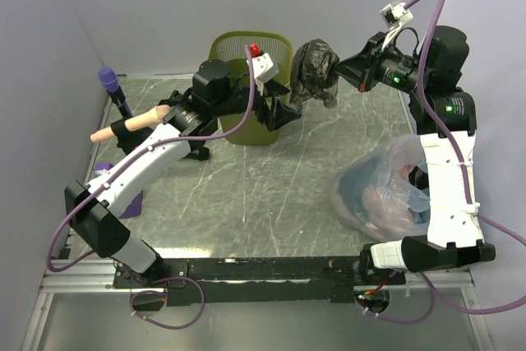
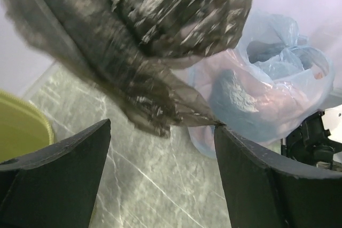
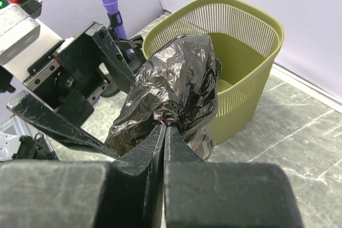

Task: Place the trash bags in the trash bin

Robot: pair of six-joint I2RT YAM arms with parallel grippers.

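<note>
Pinching a gathered fold of the bag (image 3: 176,84), the right gripper (image 3: 164,124) has its fingers pressed together on the dark plastic, with no gap visible between them. The bag bulges outward from these fingertips as a crumpled, glossy grey-black bundle, held in the air clear of the table (image 1: 271,195).

Beyond the bundle, farther out from the right fingers, stands the bin (image 3: 251,41). It is upright, with its slatted olive wall and rounded rim facing the wrist camera. None of the bag is inside the bin, and the overhead view shows the bundle beside the rim, not over it.

The left gripper (image 2: 163,126) has its fingers spread wide apart and grips nothing. The bag's lower folds hang just above the gap between them, and one point of plastic reaches close to one fingertip. Whether it touches cannot be told. Off to one side of the left fingers a sliver of the bin's rim is visible.

Past the left fingers lies a clear bluish sack (image 2: 267,89) with blue and pinkish contents. It rests on the table beside the right arm's forearm, well apart from the bin. A purple-topped tool (image 1: 108,80) stands at the table's far left edge, behind the left arm.
</note>
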